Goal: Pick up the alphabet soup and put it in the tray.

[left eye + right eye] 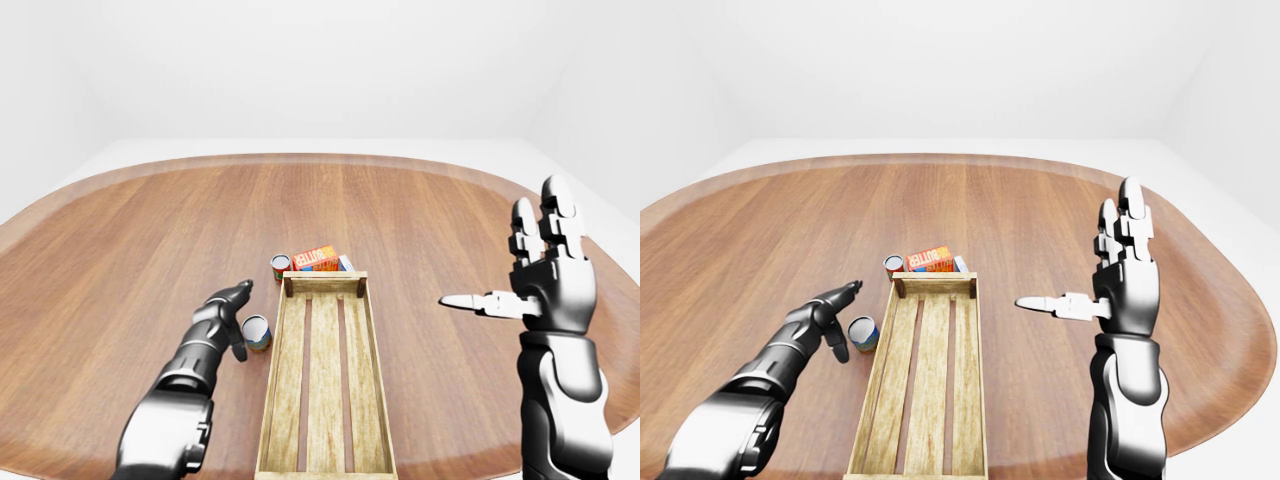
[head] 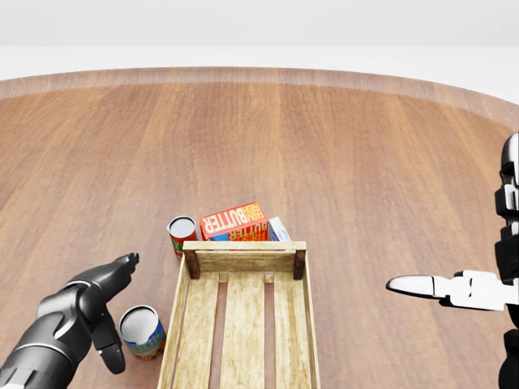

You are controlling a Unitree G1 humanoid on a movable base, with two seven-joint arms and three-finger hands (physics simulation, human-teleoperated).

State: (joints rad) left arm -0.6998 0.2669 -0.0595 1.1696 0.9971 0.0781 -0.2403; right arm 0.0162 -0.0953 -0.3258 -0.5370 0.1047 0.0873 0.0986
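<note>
While the long wooden tray (image 2: 242,324) lies on the round wooden table (image 2: 340,146), the left hand (image 2: 101,304) hangs spread-fingered just to the left of a blue-labelled can (image 2: 142,331) standing upright beside the tray's left rail, not gripping it. A red-labelled can (image 2: 181,234) stands upright past the tray's far left corner, next to a butter box (image 2: 235,221); which can is the alphabet soup I cannot tell. The right hand (image 1: 1120,275) is raised, fingers splayed, holding nothing.
</note>
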